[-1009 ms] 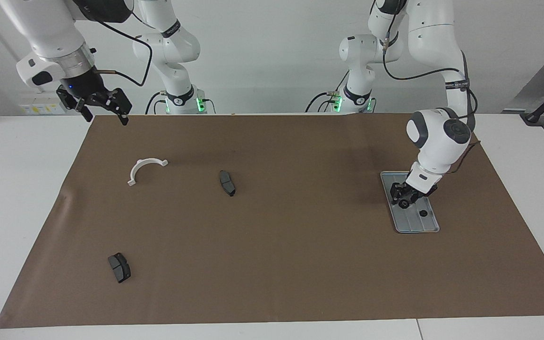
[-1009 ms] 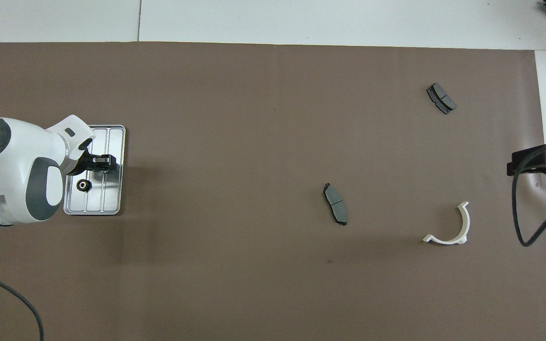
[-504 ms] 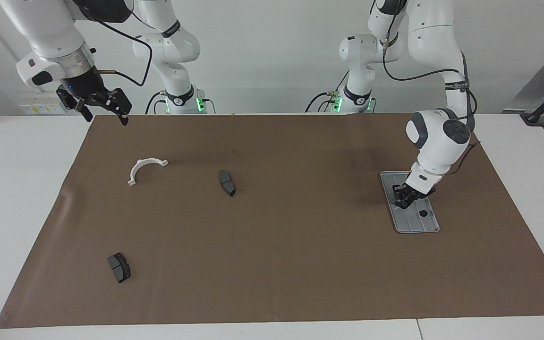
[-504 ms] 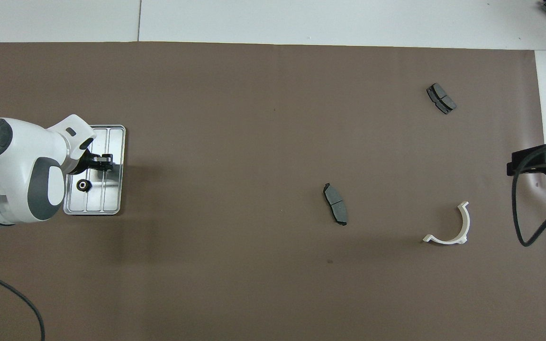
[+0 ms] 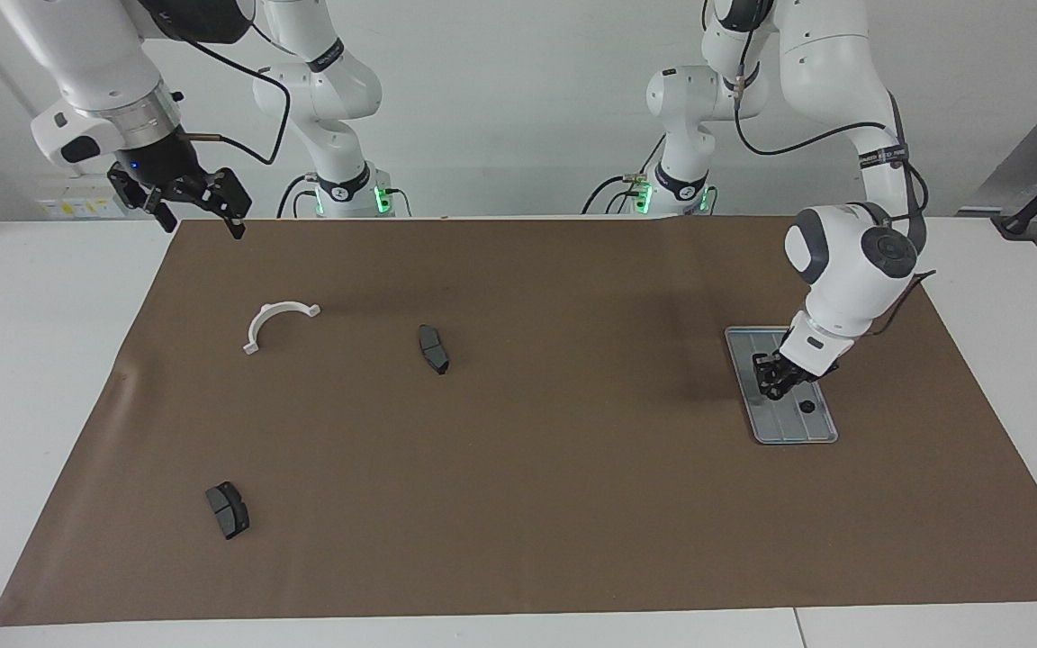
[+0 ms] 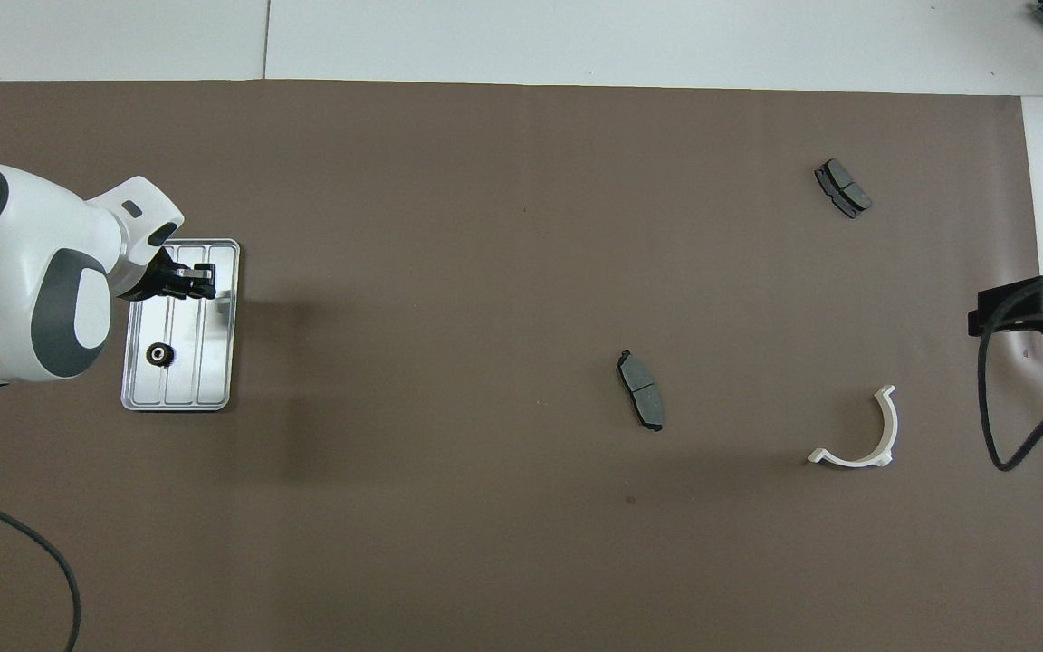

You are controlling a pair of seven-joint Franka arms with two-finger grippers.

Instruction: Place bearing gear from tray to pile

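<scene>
The silver tray (image 5: 789, 430) (image 6: 214, 389) lies toward the left arm's end of the table. One small black bearing gear (image 5: 807, 407) (image 6: 157, 354) rests in it. My left gripper (image 5: 772, 387) (image 6: 205, 276) hangs just above the tray, shut on a second dark bearing gear (image 5: 770, 391). The overhead view hides that gear under the fingers. The pile lies spread out toward the right arm's end: a white half-ring bracket (image 5: 265, 317) (image 6: 891, 433) and two dark pads (image 5: 433, 349) (image 5: 228, 509). My right gripper (image 5: 202, 225) (image 6: 1019, 312) waits open, raised over the mat's edge.
A brown mat (image 5: 572, 504) covers most of the white table. One pad (image 6: 641, 389) lies mid-table; the other (image 6: 843, 188) lies farther from the robots. A black cable (image 6: 992, 426) hangs from the right arm near the bracket.
My left gripper closed on the gear in the tray and rose a little with it. The right arm has not moved.
</scene>
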